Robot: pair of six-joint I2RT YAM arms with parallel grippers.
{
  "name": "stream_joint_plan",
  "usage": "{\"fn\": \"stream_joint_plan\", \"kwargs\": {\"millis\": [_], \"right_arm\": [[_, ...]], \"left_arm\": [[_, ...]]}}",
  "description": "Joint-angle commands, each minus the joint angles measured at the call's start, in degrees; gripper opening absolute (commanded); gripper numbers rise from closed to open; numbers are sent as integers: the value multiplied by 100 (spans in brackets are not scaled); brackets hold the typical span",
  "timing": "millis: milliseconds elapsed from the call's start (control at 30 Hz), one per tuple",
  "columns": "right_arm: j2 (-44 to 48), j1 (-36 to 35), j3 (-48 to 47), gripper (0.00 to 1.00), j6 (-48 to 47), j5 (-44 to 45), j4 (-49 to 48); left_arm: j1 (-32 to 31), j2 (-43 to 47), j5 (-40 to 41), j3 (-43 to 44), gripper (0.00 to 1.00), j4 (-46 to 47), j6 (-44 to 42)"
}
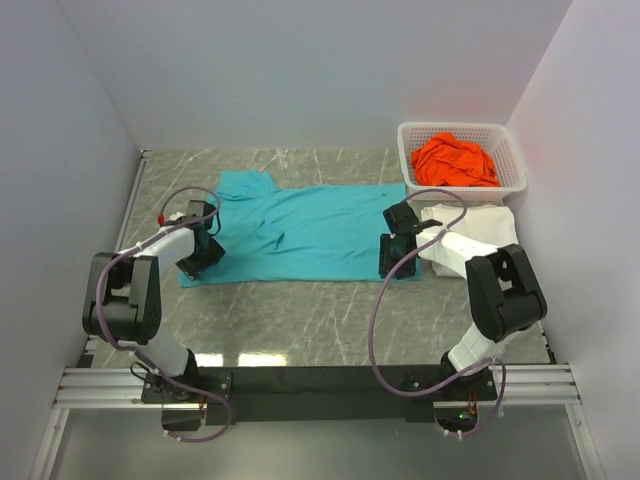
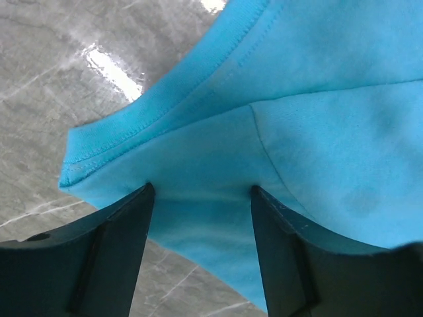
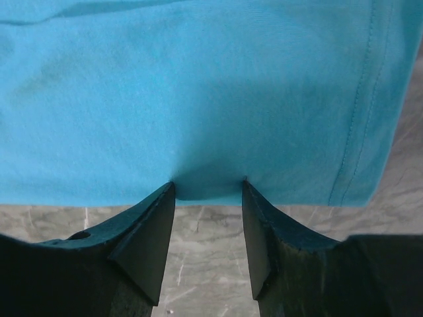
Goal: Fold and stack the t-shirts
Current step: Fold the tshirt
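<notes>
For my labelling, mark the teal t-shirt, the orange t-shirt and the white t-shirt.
teal t-shirt (image 1: 310,232), top view, middle of its body.
orange t-shirt (image 1: 455,160), top view, middle of the crumpled heap.
white t-shirt (image 1: 485,220), top view, uncovered far right part.

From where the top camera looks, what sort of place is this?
Probably a robot test cell, not a home: plain white walls box in a marbled table, two arms are bolted to a metal rail, and a laundry basket sits in the far right corner.
</notes>
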State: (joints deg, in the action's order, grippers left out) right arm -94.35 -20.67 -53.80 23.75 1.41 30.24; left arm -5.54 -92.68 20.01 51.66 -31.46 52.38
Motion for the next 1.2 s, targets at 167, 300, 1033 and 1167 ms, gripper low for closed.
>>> {"fn": "stream_joint_plan", "kwargs": {"millis": [167,300,1033,1167], "right_arm": [[320,-289,1020,54,262,-624,931],[619,-333,1152,55,297,-554,1080],[2103,-333,328,58,306,33,1020],[2043,-219,-366,56,157,360,563]], "left_arm": [[483,504,-1315,-1332,66,-474,527],[545,1084,-1351,-1737,65,-676,852],[1354,3292,-338,-799,85,-635,-390],[1319,2775,-945,-377,88,280,-1361]]}}
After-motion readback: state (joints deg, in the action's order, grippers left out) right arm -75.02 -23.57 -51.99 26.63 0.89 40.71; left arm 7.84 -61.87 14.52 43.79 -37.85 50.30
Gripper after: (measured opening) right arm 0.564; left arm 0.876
